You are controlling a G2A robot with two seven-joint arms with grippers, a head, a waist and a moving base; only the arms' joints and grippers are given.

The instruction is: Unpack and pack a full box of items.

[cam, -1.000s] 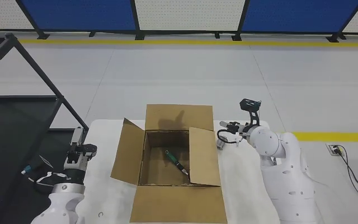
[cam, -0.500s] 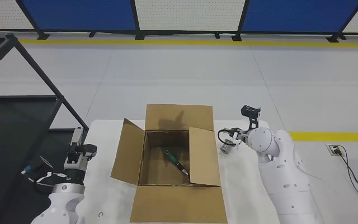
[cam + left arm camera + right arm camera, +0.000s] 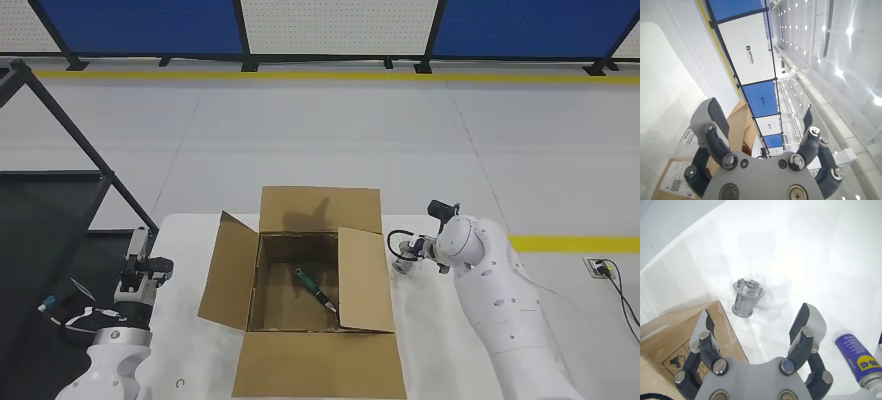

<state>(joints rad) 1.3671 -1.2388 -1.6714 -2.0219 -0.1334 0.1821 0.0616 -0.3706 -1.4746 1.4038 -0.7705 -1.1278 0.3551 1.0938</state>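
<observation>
Starting at the far left, I see a black frame (image 3: 62, 132) standing off the table's edge. Next to it my left gripper (image 3: 762, 115) sits low over the left end of the white table (image 3: 185, 310), well apart from the work. Its jaws are spread wide with nothing between them, and its wrist camera looks up past a box flap toward the blue and white wall panels (image 3: 745, 56).

In the middle of the table sits the cardboard box (image 3: 320, 208), open, with three flaps folded outward and the right-hand one leaning in over the opening. On its floor lies a green-handled tool (image 3: 312, 285), set at a slant, its dark tip toward the near right corner. I can make out nothing else inside.

To the right of the box, my right gripper (image 3: 755, 315) hangs over the table just beside the right-hand flap. Its jaws are wide apart and it carries nothing. From its wrist camera one finger (image 3: 709, 321) sits over the flap's corner and the other is over bare table.

Beyond the fingertips a grey metal part (image 3: 746, 298), a ribbed cylinder with a notched flange, lies tipped on the table just beside that flap corner, apart from both pads. A blue spray can (image 3: 857, 361) lies on its side on the table near the gripper, well apart from the metal part
</observation>
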